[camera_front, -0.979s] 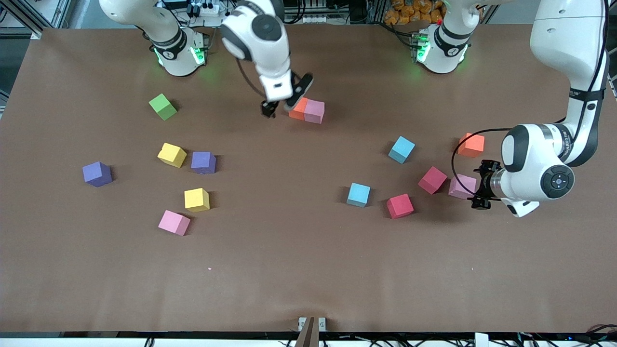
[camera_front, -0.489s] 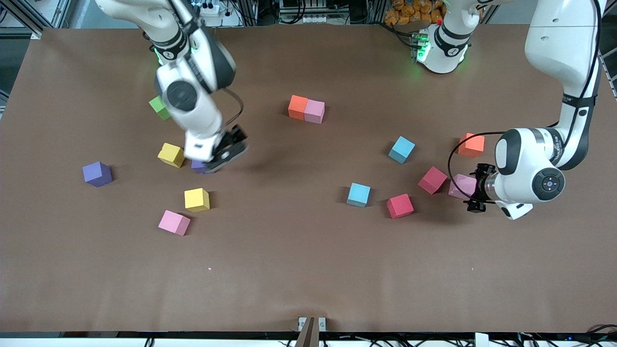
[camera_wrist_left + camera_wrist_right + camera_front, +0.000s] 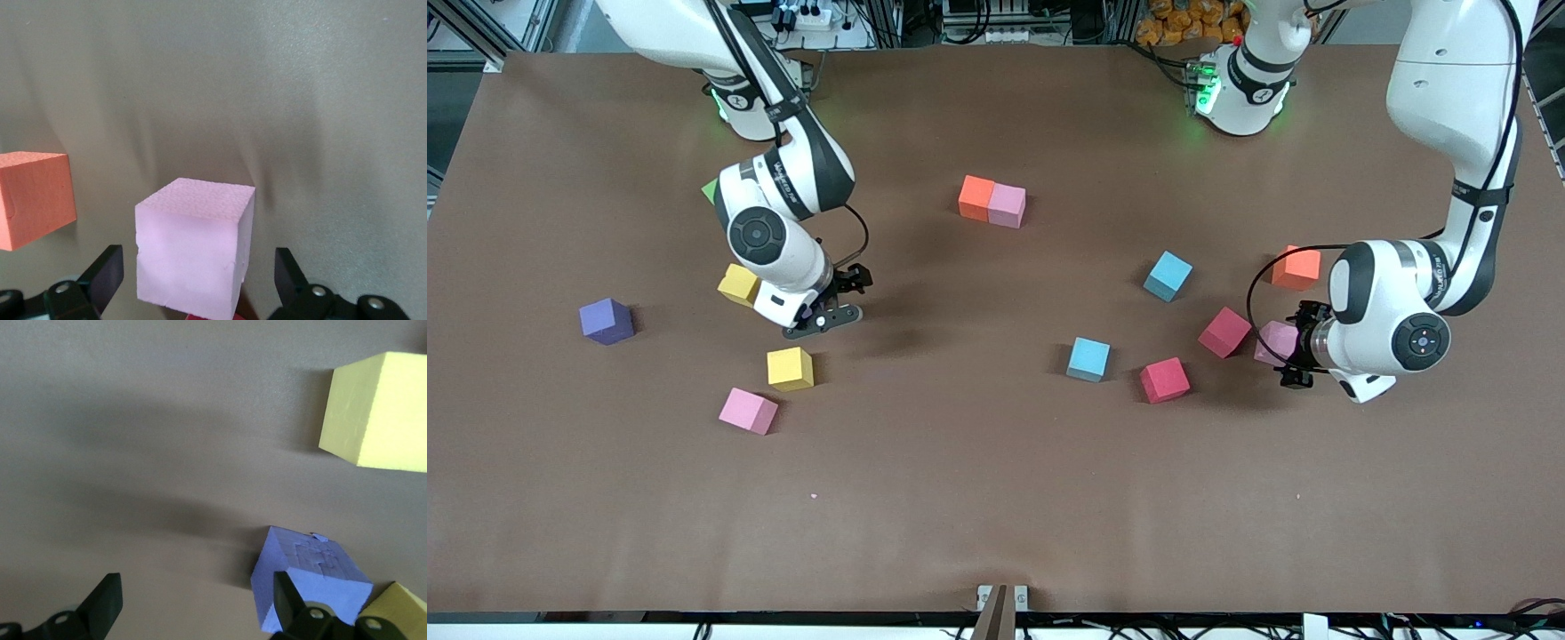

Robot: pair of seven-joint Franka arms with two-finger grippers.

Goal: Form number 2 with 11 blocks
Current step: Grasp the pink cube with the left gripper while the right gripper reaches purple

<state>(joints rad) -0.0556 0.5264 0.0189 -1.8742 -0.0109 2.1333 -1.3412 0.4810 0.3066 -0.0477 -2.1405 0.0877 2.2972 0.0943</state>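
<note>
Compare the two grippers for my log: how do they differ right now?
The left gripper has its open fingers on either side of a pink block, beside an orange block. The right gripper is off-centre: a purple block sits by one finger, not between them. Both are open and low over the table.

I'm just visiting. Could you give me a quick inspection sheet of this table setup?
Surface: brown table, flat, tiny specks only.
Job's things: orange block and pink block touching; other blocks scattered, digit barely begun.
Clutter: green block, mostly hidden by the right arm.
Pincers: left pincer open around a second pink block; right pincer open, low over a purple block.
Cables: black loop at each wrist.
Surroundings: wires and equipment by the arm bases.
</note>
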